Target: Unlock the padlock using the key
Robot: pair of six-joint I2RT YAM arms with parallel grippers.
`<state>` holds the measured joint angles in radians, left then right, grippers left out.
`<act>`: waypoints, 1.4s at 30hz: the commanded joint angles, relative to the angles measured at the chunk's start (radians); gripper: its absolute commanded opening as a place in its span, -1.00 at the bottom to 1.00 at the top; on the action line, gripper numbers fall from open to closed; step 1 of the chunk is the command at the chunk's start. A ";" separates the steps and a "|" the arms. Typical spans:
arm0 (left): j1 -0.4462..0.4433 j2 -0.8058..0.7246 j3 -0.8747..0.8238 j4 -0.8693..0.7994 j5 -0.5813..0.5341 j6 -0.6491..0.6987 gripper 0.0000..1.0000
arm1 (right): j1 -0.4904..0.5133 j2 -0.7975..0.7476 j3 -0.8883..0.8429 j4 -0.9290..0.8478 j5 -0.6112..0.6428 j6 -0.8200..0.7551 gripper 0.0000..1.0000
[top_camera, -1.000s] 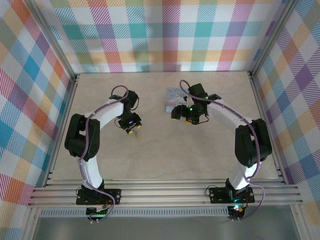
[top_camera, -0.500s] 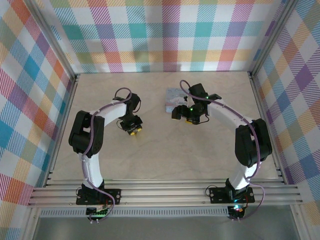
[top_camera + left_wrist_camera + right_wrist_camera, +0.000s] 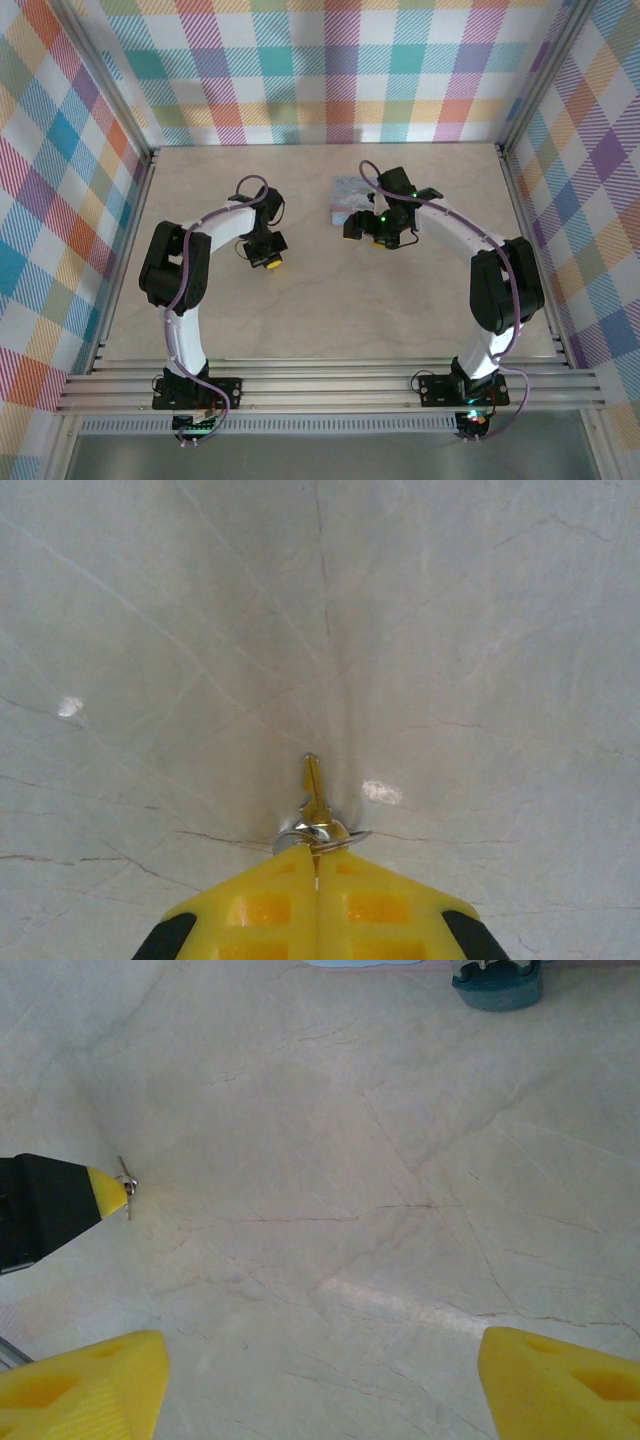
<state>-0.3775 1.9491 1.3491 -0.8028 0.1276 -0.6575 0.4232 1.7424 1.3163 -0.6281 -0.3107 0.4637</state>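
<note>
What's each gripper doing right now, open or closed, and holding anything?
Left gripper: closed on the key.
Right gripper: open, holding nothing.

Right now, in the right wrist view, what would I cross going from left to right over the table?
left pincer, shut on the key → key sticking out at its tip → padlock far off at the top edge
</note>
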 commanded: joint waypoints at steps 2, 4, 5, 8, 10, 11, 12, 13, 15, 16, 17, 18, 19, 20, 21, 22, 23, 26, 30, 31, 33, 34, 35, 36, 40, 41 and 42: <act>-0.009 -0.029 0.030 -0.010 0.017 0.038 -1.00 | -0.018 -0.001 -0.011 0.041 -0.059 0.020 0.62; -0.009 -0.037 0.043 -0.012 0.026 0.050 -1.00 | -0.024 -0.007 -0.022 0.057 -0.069 0.031 0.60; -0.009 -0.042 0.050 -0.012 0.030 0.056 -1.00 | -0.026 -0.008 -0.024 0.061 -0.074 0.034 0.60; -0.009 -0.055 0.068 -0.016 0.041 0.072 -1.00 | -0.027 -0.009 -0.027 0.065 -0.077 0.036 0.60; -0.009 -0.061 0.080 -0.019 0.049 0.080 -1.00 | -0.027 -0.008 -0.029 0.073 -0.087 0.039 0.59; -0.009 -0.060 0.087 -0.026 0.046 0.082 -1.00 | -0.027 -0.007 -0.030 0.078 -0.092 0.041 0.59; -0.009 -0.061 0.094 -0.033 0.043 0.086 -1.00 | -0.027 -0.006 -0.031 0.078 -0.094 0.044 0.59; -0.009 -0.059 0.100 -0.036 0.046 0.093 -1.00 | -0.027 -0.007 -0.031 0.080 -0.097 0.045 0.58; -0.009 -0.059 0.108 -0.034 0.059 0.103 -1.00 | -0.027 -0.008 -0.031 0.081 -0.098 0.046 0.58; -0.009 -0.061 0.112 -0.029 0.075 0.105 -1.00 | -0.028 -0.010 -0.031 0.082 -0.098 0.046 0.58; -0.009 -0.065 0.112 -0.015 0.098 0.111 -1.00 | -0.027 -0.009 -0.032 0.081 -0.098 0.046 0.58; -0.012 -0.068 0.114 -0.004 0.115 0.120 -1.00 | -0.027 -0.010 -0.032 0.085 -0.100 0.046 0.58; -0.014 -0.072 0.119 0.003 0.126 0.128 -1.00 | -0.027 -0.010 -0.035 0.087 -0.103 0.048 0.58; -0.018 -0.073 0.129 0.004 0.132 0.137 -1.00 | -0.027 -0.009 -0.038 0.093 -0.108 0.051 0.57; -0.020 -0.072 0.136 0.005 0.140 0.150 -1.00 | -0.027 -0.008 -0.041 0.098 -0.113 0.054 0.57; -0.024 -0.068 0.146 0.005 0.152 0.163 -1.00 | -0.027 -0.007 -0.044 0.105 -0.118 0.058 0.57; -0.030 -0.062 0.155 0.004 0.159 0.180 -1.00 | -0.027 -0.004 -0.047 0.109 -0.122 0.062 0.56; -0.055 -0.038 0.185 -0.018 0.168 0.227 -1.00 | -0.027 -0.001 -0.049 0.114 -0.126 0.066 0.55; -0.073 -0.014 0.195 -0.071 0.096 0.219 -0.86 | -0.027 -0.002 -0.049 0.104 -0.115 0.060 0.56; -0.074 -0.015 0.184 -0.069 0.076 0.212 -0.72 | -0.027 -0.002 -0.048 0.099 -0.109 0.056 0.56; -0.073 -0.019 0.174 -0.067 0.044 0.209 -0.50 | -0.027 -0.002 -0.046 0.087 -0.097 0.050 0.55; -0.072 -0.014 0.178 -0.074 0.025 0.208 -0.43 | -0.027 -0.003 -0.045 0.081 -0.091 0.047 0.55; -0.070 -0.004 0.186 -0.085 0.008 0.210 -0.39 | -0.027 0.000 -0.043 0.076 -0.087 0.044 0.55; -0.068 0.007 0.198 -0.096 -0.006 0.210 -0.38 | -0.028 -0.001 -0.042 0.074 -0.088 0.042 0.55; -0.057 0.092 0.270 -0.165 -0.062 0.199 -0.36 | -0.028 0.001 -0.043 0.073 -0.098 0.048 0.55; -0.055 0.108 0.285 -0.178 -0.074 0.195 -0.36 | -0.027 0.002 -0.044 0.072 -0.098 0.048 0.55; -0.053 0.124 0.293 -0.180 -0.078 0.192 -0.36 | -0.027 0.001 -0.045 0.069 -0.098 0.049 0.55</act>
<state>-0.4446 2.0293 1.6058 -0.9043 0.1093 -0.4557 0.3985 1.7424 1.2751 -0.5426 -0.4019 0.5163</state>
